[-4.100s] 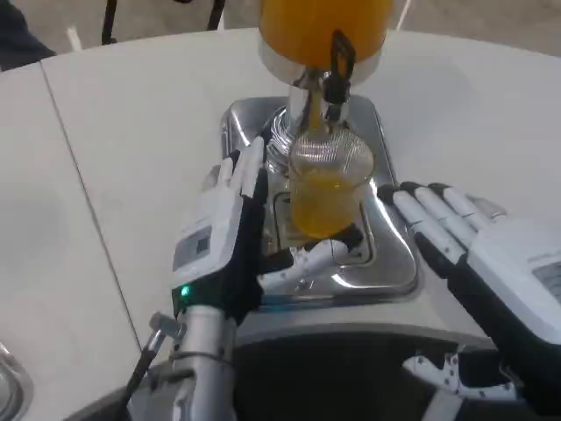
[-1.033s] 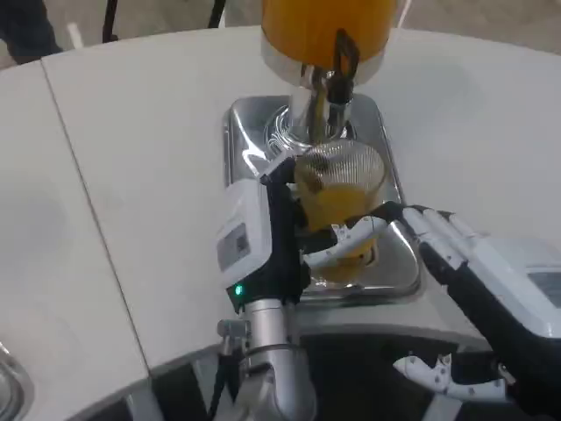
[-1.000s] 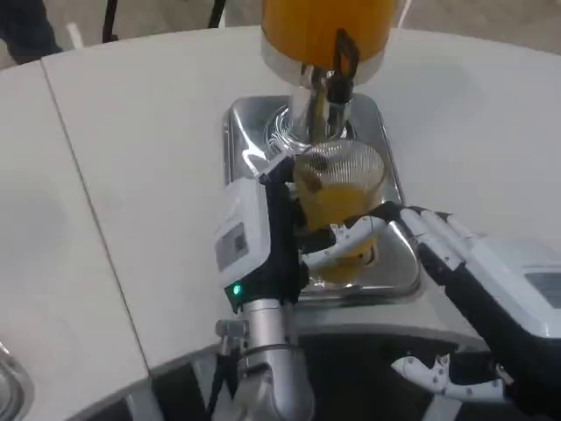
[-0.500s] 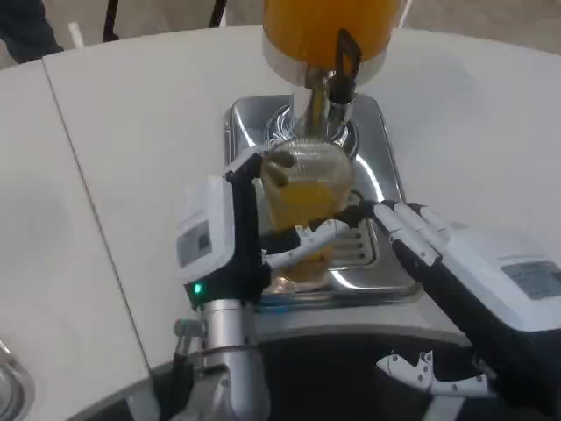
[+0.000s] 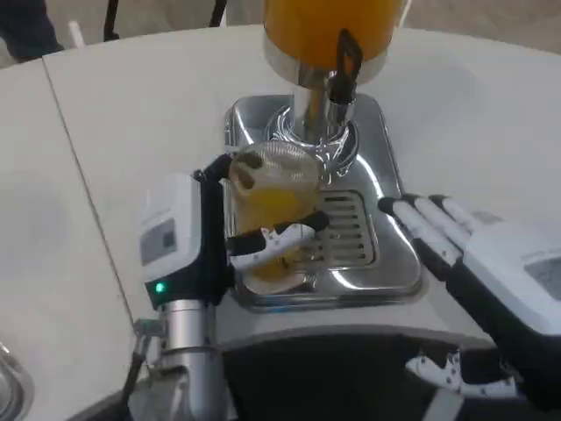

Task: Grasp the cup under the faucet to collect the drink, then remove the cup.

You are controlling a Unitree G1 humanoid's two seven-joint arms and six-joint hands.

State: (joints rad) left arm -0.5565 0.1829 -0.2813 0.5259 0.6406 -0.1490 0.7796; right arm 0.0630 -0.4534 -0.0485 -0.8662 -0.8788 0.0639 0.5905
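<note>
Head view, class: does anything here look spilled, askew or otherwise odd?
Nothing looks spilled. The left hand holds the clear ribbed plastic cup of orange drink upright, over the left part of the shiny steel drip tray, to the left of the dispenser's black-handled faucet. The right hand hovers open beside the tray.

One cup [image 5: 272, 210], one dispenser [image 5: 329, 31], one faucet [image 5: 342, 66], one metal tray [image 5: 386, 175], two hands.

White-backed left robot hand [image 5: 197, 254] bears a green light, silver forearm.
</note>
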